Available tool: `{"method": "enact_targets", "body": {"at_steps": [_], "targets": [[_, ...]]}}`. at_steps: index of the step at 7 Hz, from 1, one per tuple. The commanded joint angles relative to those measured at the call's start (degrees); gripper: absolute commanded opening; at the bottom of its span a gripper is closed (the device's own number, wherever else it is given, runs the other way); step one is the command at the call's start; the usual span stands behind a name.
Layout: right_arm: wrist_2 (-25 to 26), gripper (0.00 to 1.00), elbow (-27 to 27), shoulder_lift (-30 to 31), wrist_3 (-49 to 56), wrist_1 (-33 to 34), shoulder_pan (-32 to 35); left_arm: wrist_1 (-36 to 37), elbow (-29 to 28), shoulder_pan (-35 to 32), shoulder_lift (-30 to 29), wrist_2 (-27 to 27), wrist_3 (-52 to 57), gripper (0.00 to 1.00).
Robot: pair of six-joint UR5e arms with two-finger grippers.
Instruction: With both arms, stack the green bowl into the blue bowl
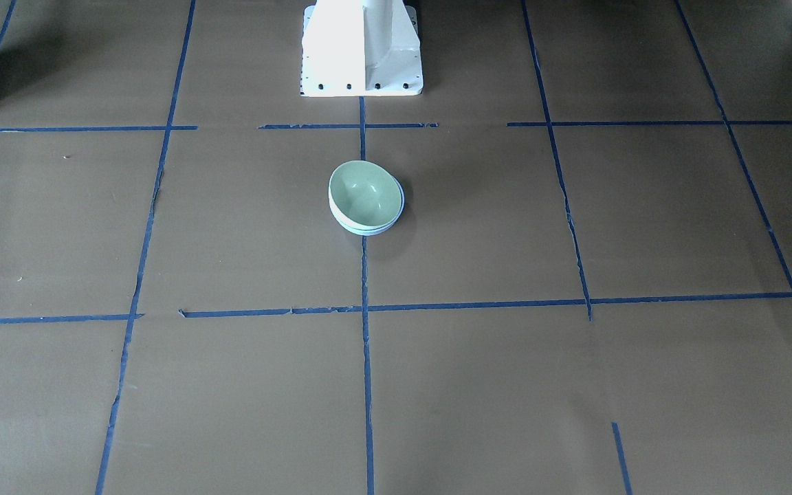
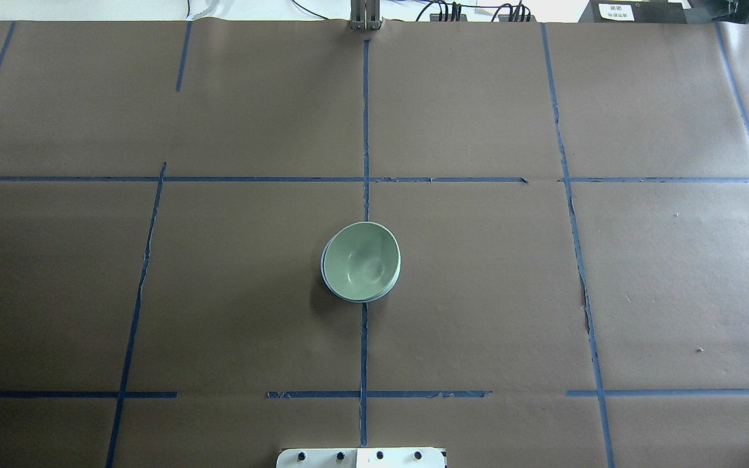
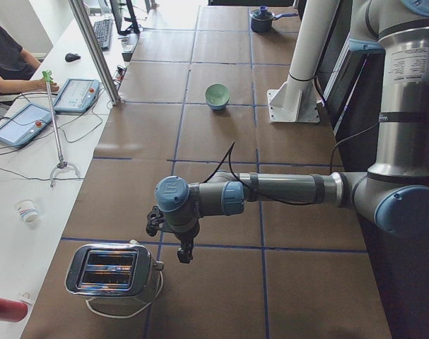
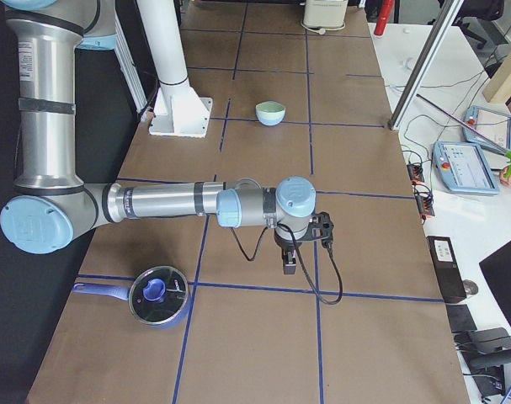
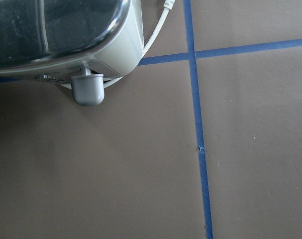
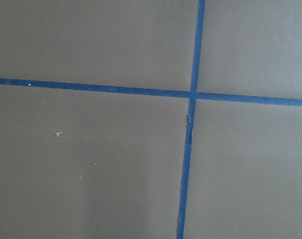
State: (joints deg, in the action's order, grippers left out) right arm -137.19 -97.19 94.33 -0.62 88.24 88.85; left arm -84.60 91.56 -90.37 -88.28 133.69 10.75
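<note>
The pale mint-green bowl (image 1: 365,192) sits nested, slightly tilted, inside the pale blue bowl (image 1: 401,197) at the table's middle, on the centre tape line. Only a thin blue rim shows under the green bowl (image 2: 361,260) in the overhead view (image 2: 324,276). No arm is near the bowls. The left gripper (image 3: 184,251) hangs over the table at the robot's left end, beside a toaster; I cannot tell if it is open. The right gripper (image 4: 290,261) hangs over the robot's right end, far from the stacked bowls (image 4: 270,112); I cannot tell its state.
A chrome toaster (image 3: 114,272) with a white cord stands by the left gripper and shows in the left wrist view (image 5: 56,35). A blue pot with a lid (image 4: 157,295) lies near the right arm. The white pedestal (image 1: 361,51) stands behind the bowls. An operator (image 3: 6,60) sits at the side desk.
</note>
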Motion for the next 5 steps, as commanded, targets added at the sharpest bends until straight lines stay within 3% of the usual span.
{"method": "enact_targets", "body": {"at_steps": [1,5], "targets": [[0.16,1.0,1.31,1.73,-0.17,-2.98,2.2,-0.04,-0.15,-0.07,0.04,-0.01,0.06,1.0],[-0.01,1.0,1.22,2.0,-0.7,-3.07,2.38,-0.13,-0.85,0.01,0.04,-0.01,0.14,1.0]]}}
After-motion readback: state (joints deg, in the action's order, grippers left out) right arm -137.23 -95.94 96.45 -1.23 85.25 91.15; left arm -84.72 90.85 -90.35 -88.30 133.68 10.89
